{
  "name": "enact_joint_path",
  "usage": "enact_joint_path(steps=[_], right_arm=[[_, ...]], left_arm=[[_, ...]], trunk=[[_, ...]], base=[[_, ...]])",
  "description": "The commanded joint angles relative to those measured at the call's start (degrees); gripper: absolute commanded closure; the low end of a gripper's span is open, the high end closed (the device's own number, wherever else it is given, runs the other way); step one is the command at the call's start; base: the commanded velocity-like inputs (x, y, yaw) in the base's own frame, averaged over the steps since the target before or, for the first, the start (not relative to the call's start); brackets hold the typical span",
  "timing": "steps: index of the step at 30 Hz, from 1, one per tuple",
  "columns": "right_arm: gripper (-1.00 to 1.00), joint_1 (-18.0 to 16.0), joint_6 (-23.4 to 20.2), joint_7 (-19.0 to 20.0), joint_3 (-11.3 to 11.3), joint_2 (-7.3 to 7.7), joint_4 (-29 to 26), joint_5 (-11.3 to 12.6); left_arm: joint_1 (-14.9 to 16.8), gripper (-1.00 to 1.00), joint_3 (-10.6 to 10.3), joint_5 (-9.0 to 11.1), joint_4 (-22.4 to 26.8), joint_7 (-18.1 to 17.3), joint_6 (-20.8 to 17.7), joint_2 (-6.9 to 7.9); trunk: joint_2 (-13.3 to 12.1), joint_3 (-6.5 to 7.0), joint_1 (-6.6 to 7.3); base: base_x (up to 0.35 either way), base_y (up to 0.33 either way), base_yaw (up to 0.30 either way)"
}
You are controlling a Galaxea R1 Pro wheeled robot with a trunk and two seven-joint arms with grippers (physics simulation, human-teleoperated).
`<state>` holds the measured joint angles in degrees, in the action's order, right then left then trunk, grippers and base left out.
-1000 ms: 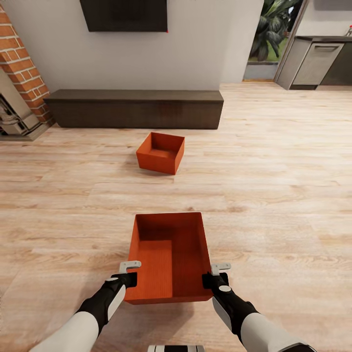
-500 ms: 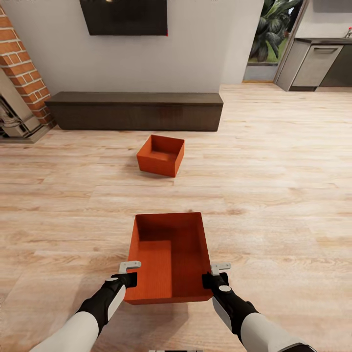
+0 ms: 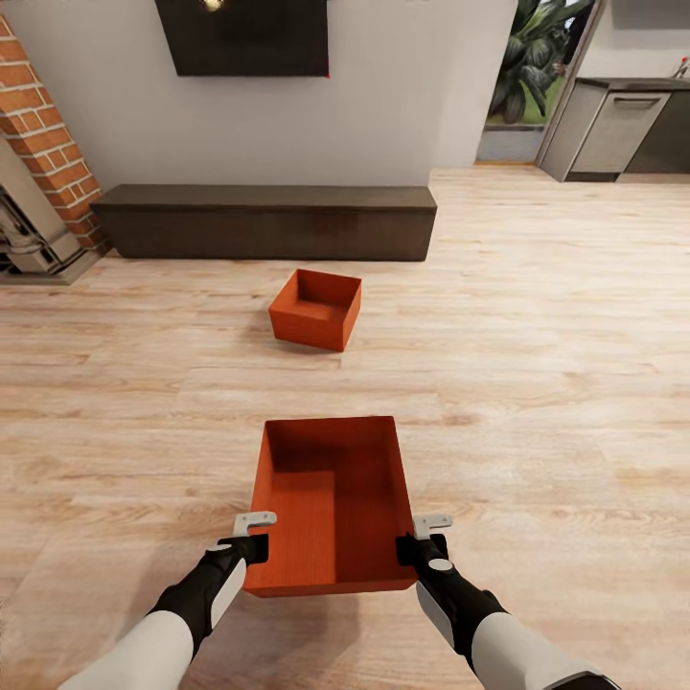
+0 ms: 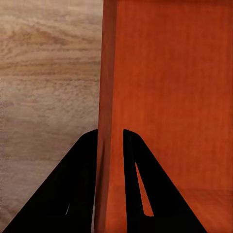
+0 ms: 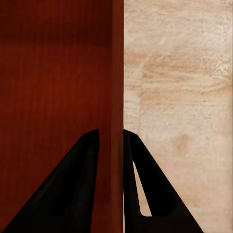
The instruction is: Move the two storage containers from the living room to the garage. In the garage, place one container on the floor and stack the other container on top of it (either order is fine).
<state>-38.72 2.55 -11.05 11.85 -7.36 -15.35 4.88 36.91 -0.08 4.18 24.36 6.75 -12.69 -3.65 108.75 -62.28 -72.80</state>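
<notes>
While parked on light wood plank floor (image 3: 537, 383) of living room: white wall (image 3: 402, 86) far, black TV (image 3: 244, 36) high on it, long dark low bench (image 3: 268, 222) under TV, red brick fireplace (image 3: 43, 153) far left. Kitchen unit (image 3: 618, 125) and plant (image 3: 532, 57) far right.

Near container (image 3: 331, 503), orange-red, open top, centred close in front, lifted off floor with shadow under near end, carried between both arms. Far container (image 3: 316, 309), same kind, resting on floor between near one and bench, well apart from both, turned slightly.

Left gripper (image 3: 251, 546) at near-left corner, jaws pinching left wall; in left wrist view black fingers (image 4: 73, 189) one each side of thin wall. Right gripper (image 3: 422, 548) at near-right corner, jaws pinching right wall, fingers (image 5: 160, 189) straddling it same way.
</notes>
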Motion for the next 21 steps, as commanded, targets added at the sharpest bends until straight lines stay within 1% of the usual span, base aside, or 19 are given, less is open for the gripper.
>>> enact_joint_path(steps=[1,21], right_arm=[[1.00,0.0,0.3,-0.6,-0.1,0.07,0.2,0.7],[1.00,0.0,0.4,-0.6,-0.1,0.07,0.2,0.7]], left_arm=[[0.0,1.00,0.2,-0.7,0.3,0.6,-0.4,0.04],[0.0,1.00,0.2,-0.7,0.3,0.6,-0.4,0.05]], trunk=[[-0.4,0.15,0.23],[-8.4,3.74,4.62]], base=[[0.000,0.000,0.000],[0.000,0.000,0.000]])
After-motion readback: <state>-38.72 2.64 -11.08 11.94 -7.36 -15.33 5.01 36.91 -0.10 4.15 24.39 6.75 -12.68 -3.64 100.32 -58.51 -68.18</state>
